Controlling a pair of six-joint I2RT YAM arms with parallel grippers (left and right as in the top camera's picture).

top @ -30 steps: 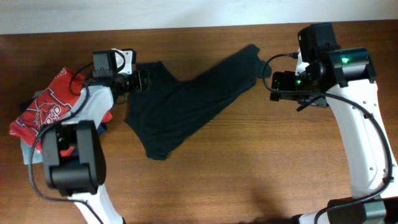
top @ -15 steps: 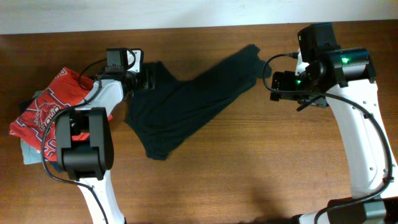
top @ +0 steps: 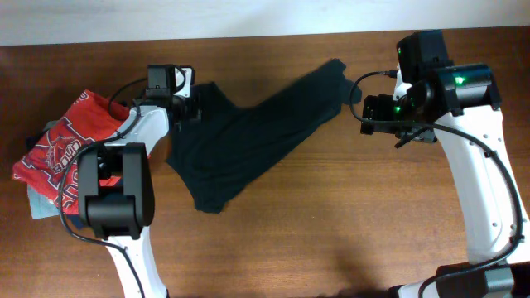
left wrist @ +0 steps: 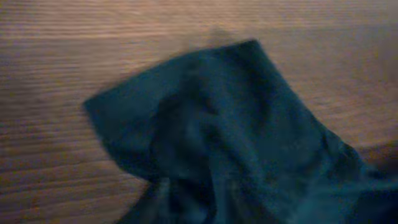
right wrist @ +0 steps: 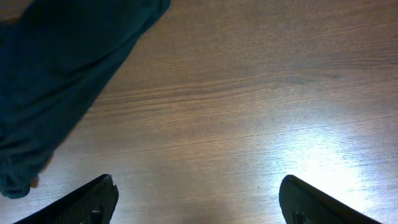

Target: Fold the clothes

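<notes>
Now the dark navy garment [top: 248, 141] lies unfolded on the wooden table [top: 348, 223]. It stretches diagonally in the overhead view, from a wide part at the left and centre to a narrow end at the upper right. Its surface has soft wrinkles, and the lower edge makes a rounded point toward the front of the table.

The left gripper [top: 190, 106] is at the upper left corner of the garment, right over the fabric. The left wrist view is blurred and shows only a raised, bunched corner of the cloth on the wood, so one cannot tell if the jaws are closed or if they hold the fabric.

The right gripper [right wrist: 205, 202] is just beside the narrow right end of the garment, over bare wood. Its two fingers [right wrist: 93, 199] stand far apart and nothing is between them.

At the far left edge of the table a red shirt [top: 62, 149] with white lettering lies on top of a grey garment [top: 37, 203], near the left arm.
</notes>
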